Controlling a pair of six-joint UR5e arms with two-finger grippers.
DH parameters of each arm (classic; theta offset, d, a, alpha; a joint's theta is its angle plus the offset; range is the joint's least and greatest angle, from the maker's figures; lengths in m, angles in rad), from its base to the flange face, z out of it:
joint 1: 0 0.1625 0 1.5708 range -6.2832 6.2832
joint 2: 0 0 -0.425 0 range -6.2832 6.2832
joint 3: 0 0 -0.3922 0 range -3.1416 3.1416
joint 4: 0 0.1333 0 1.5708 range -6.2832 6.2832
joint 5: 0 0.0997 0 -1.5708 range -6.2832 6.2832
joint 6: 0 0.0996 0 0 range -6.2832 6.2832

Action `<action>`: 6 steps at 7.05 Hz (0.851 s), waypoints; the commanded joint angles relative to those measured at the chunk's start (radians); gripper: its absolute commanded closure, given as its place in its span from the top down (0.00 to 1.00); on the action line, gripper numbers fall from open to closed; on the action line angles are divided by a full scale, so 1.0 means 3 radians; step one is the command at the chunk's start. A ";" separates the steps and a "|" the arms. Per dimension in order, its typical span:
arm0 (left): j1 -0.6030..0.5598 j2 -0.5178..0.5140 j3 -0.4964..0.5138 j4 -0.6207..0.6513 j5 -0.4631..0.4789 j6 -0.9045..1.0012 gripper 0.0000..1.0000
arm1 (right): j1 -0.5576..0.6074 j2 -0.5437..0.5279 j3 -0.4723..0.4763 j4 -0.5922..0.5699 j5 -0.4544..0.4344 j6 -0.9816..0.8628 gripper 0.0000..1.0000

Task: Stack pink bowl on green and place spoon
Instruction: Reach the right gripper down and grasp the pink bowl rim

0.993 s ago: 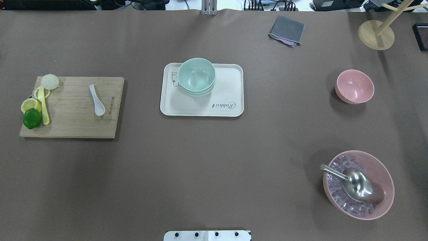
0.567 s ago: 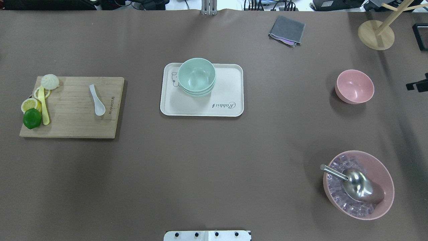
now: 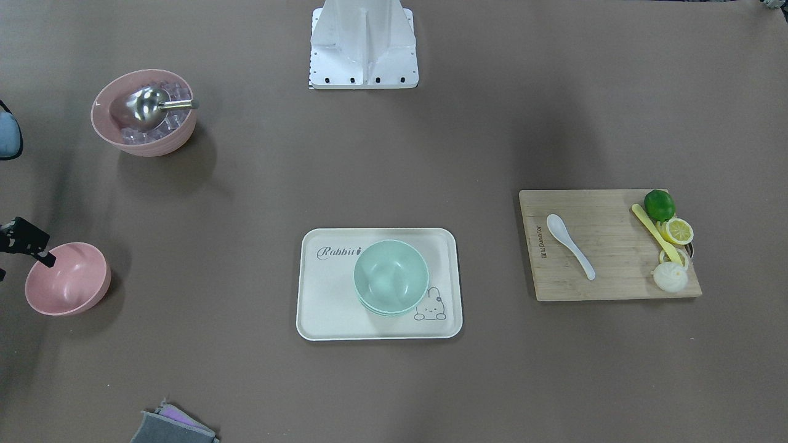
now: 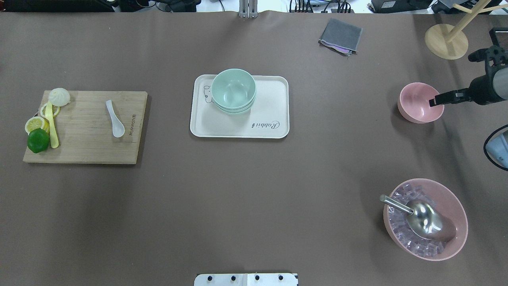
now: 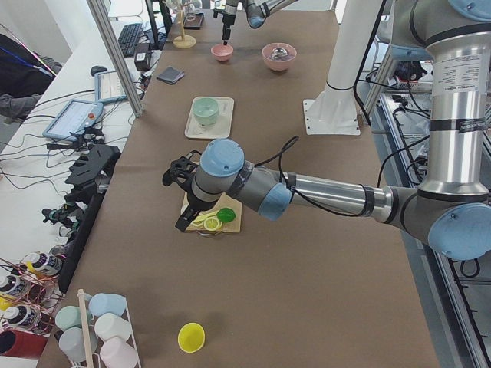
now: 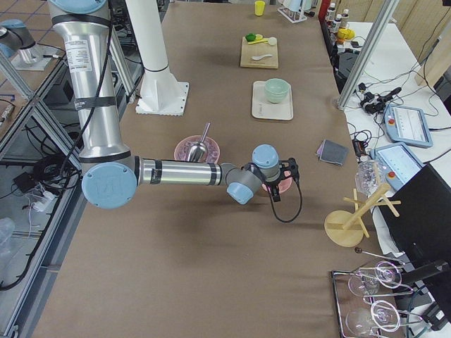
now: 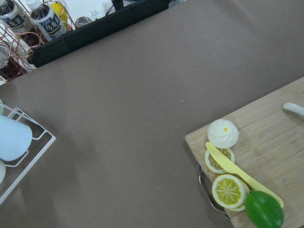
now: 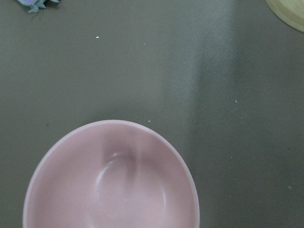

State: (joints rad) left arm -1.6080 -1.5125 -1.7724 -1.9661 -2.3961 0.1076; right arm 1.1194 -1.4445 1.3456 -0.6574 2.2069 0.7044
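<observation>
The small pink bowl (image 4: 416, 107) stands empty on the table at the right; it also shows in the front view (image 3: 64, 283) and fills the right wrist view (image 8: 109, 180). Two stacked green bowls (image 4: 233, 89) sit on a white tray (image 4: 270, 115) at the centre. A white spoon (image 4: 115, 121) lies on the wooden cutting board (image 4: 91, 147) at the left. My right gripper (image 4: 433, 101) hangs above the pink bowl's right rim, looks open and holds nothing. My left gripper (image 5: 178, 172) hovers by the board's outer end; I cannot tell whether it is open.
A large pink bowl (image 4: 456, 234) with ice cubes and a metal scoop stands at the near right. A grey cloth (image 4: 341, 35) and a wooden stand (image 4: 446, 41) are at the far right. A lime, lemon slices, a bun and a yellow knife lie on the board's left edge.
My right arm has come in from the right edge and its gripper now sits over the pink bowl's right rim. Bowls, tray and spoon have not moved.
</observation>
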 commanded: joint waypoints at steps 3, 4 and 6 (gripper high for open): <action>0.0001 0.0010 0.0012 -0.0002 0.0000 0.0004 0.99 | -0.0111 -0.0022 -0.0078 0.0023 -0.0218 0.0163 0.13; 0.0001 0.0010 0.0012 -0.0001 0.0000 0.0004 0.99 | -0.0106 -0.0007 -0.0062 0.0023 -0.0218 0.0163 0.00; 0.0001 0.0010 0.0012 -0.0007 0.0000 0.0004 0.99 | -0.0106 0.0039 0.0074 -0.0002 -0.0208 0.0132 0.00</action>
State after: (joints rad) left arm -1.6077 -1.5094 -1.7688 -1.9670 -2.3967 0.1089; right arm 1.0874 -1.4394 1.3374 -0.6522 2.1428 0.7462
